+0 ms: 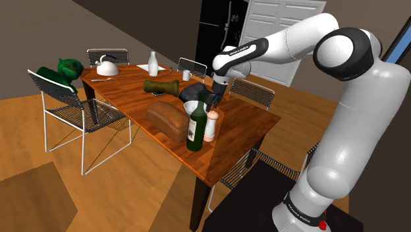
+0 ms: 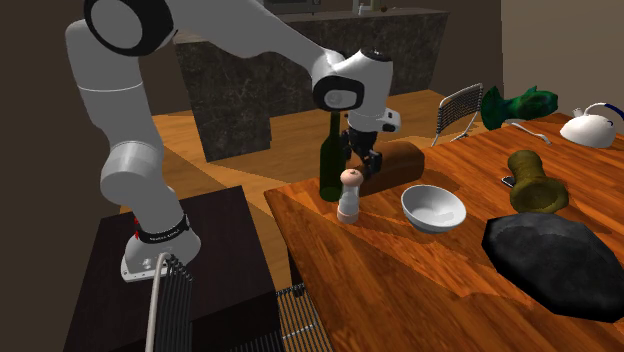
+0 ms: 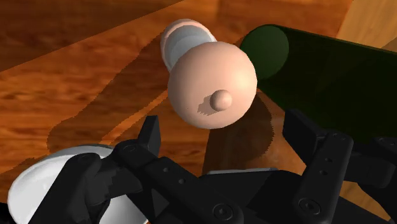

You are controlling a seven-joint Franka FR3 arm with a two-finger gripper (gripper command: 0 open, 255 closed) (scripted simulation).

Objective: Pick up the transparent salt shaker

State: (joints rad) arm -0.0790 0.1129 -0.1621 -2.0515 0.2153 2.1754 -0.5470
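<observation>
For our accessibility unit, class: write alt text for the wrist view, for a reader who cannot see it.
A salt shaker with a rounded pinkish cap stands on a wooden table just ahead of the open black tool, seen from above. A dark green bottle stands beside it, and a white bowl lies by one finger.

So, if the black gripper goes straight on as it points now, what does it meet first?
Probably the rounded pinkish cap of the pale upright salt shaker, lying dead ahead of the black gripper with its fingers open. The dark green bottle stands beside that line, though depth is unclear.
</observation>
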